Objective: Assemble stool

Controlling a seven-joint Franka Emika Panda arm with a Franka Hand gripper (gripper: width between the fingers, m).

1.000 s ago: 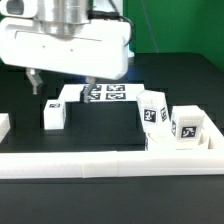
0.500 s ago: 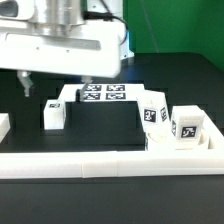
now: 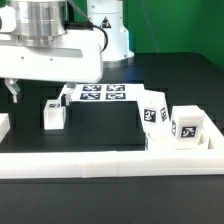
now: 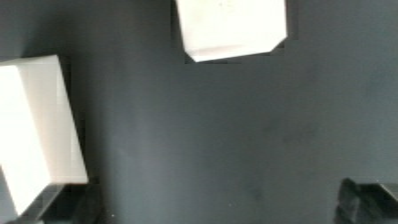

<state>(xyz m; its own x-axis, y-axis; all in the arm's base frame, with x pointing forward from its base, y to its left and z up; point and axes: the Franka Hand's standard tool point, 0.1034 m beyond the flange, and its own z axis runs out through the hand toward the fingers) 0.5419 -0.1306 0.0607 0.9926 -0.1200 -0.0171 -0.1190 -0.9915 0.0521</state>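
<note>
End effector [image 3: 40, 92] shifted toward exterior view's left, released, empty; nearby leg [image 3: 53, 114] stands upright.

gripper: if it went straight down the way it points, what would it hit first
Most likely the bare black table: in the wrist view nothing lies between the open gripper's fingertips. A white part sits close beside one fingertip and might get clipped; depth is unclear.
</note>
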